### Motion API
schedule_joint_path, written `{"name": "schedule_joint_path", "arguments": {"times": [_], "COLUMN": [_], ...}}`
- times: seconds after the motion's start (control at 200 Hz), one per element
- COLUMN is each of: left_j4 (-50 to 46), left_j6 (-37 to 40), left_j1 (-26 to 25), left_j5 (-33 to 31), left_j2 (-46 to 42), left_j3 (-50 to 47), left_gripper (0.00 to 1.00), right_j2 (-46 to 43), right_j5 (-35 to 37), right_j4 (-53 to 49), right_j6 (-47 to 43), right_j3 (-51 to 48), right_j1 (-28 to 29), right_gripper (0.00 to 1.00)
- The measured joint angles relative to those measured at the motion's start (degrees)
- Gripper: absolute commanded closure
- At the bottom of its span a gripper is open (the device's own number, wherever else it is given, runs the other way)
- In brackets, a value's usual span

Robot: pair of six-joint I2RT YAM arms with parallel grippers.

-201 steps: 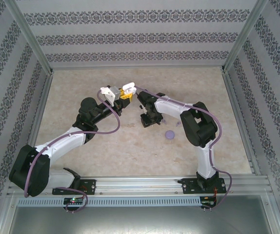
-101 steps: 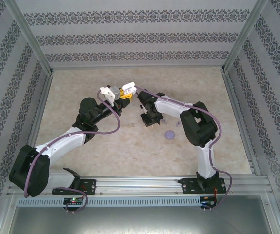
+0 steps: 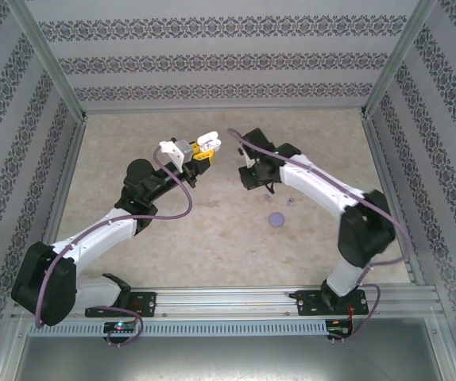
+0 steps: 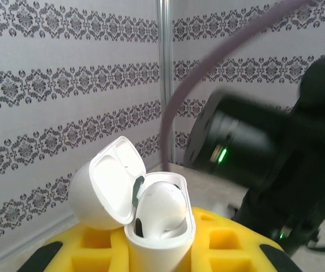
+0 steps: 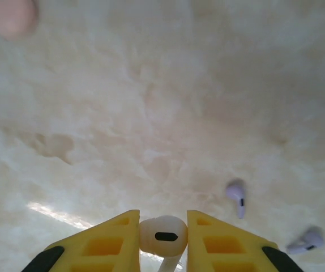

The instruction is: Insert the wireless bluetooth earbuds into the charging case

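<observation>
Reaching inward over the counter point(image 3: 133, 135), the left arm point(image 3: 109, 226) and right arm point(image 3: 323, 186) are nearly meeting at its middle, well clear of the patterned walls point(image 3: 228, 63), with bare room all around. The left fingers point(image 4: 94, 249) are clamping one open charging case point(image 4: 161, 241) with one white earbud point(image 4: 161, 207) sitting inside. The right fingers point(image 5: 108, 243) are pinching a second white earbud point(image 5: 162, 235) above the counter. Two pale purple earbuds point(image 5: 237, 195) are lying loose near one purple round case point(image 3: 276, 218)
</observation>
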Motion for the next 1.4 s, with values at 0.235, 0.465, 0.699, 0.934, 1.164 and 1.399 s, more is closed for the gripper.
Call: {"name": "schedule_joint_path", "arguments": {"times": [0.235,0.465,0.699,0.934,1.164,1.399], "left_j4": [-0.5,-3.6,-5.2,-5.2,-5.2,-5.2], "left_j6": [0.5,1.4,2.3,2.4,2.4,2.6], "left_j1": [0.0,-0.1,-1.4,-2.3,-2.4,-2.4], "left_j5": [3.6,8.7,10.5,10.8,10.8,10.8], "left_j2": [-0.9,-0.9,-0.7,0.9,1.3,1.8], "left_j3": [0.2,2.4,4.5,6.2,6.6,7.1], "left_gripper": [1.00,1.00,1.00,1.00,1.00,1.00], "right_j2": [-14.2,-23.0,-25.5,-25.5,-25.3,-24.0], "right_j5": [1.5,0.9,-1.6,-2.1,-2.2,-3.3], "right_j4": [2.3,9.7,17.4,22.7,24.7,25.1], "right_j6": [0.6,0.6,1.7,2.1,2.8,3.8], "right_j3": [1.1,2.5,2.5,1.4,-0.3,-0.9], "right_j1": [-0.7,2.1,5.3,7.0,7.2,7.9], "right_gripper": [0.78,0.77,0.77,0.76,0.76,0.77]}}
